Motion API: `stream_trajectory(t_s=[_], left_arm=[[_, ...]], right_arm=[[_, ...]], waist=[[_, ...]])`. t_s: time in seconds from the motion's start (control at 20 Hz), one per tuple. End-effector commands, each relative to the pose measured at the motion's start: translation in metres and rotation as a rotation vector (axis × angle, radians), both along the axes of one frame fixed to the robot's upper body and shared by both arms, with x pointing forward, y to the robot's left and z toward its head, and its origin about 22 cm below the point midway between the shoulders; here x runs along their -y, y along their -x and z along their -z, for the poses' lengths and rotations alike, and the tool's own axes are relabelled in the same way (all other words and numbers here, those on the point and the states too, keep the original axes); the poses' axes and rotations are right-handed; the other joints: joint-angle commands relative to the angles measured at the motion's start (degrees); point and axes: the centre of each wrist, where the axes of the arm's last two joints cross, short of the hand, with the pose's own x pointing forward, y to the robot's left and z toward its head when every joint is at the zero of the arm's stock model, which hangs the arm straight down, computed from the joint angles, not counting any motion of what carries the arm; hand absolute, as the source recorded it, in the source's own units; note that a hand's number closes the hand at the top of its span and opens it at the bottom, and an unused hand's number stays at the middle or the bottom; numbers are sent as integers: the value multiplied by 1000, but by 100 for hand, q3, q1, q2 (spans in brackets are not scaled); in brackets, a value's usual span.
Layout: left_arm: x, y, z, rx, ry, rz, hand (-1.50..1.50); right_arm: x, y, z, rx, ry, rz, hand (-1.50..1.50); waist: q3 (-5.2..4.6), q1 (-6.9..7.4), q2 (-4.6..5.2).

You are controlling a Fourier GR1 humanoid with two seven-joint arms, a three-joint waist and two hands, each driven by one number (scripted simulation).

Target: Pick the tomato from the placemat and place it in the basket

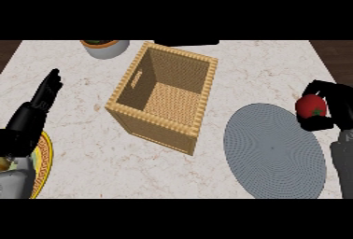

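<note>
My right hand (331,100) grasps the tomato (311,106); swinging toward nine o'clock, it might clip the basket (155,122) rim

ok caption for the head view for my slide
Right hand holds the tomato beside the grey placemat, wicker basket at centre.

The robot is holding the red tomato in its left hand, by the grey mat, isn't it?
Not quite. The head view shows the red tomato in the robot's right hand, with its fingers curled round it. The left hand is open and holds nothing. The rest is right: the tomato is by the grey mat.
</note>
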Motion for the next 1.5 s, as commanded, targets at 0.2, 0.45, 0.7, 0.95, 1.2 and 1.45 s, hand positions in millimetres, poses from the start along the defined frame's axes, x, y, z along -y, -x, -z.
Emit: stream_trajectory(t_s=[0.2, 0.45, 0.7, 0.95, 1.2, 1.45], left_arm=[[-6, 1, 9, -21, 2, 14, 0], [12, -4, 11, 12, 3, 46, 0], [19, -16, -6, 18, 0, 59, 0], [17, -14, -2, 31, 7, 68, 0], [24, -10, 9, 11, 8, 56, 0], [16, -10, -3, 12, 4, 69, 0]], right_arm=[[-50, 21, -106, 392, -353, -140, 150], [-100, 51, -181, 425, -359, -216, 150], [-148, 50, -233, 369, -423, -280, 150], [-202, 40, -279, 282, -411, -291, 150], [-240, 24, -295, 215, -432, -271, 150], [-277, 11, -287, 93, -414, -248, 150]], waist=[[-11, 69, 11], [-10, 218, 57], [-4, 328, 95], [-5, 395, 104], [-1, 386, 114], [-3, 444, 111]])
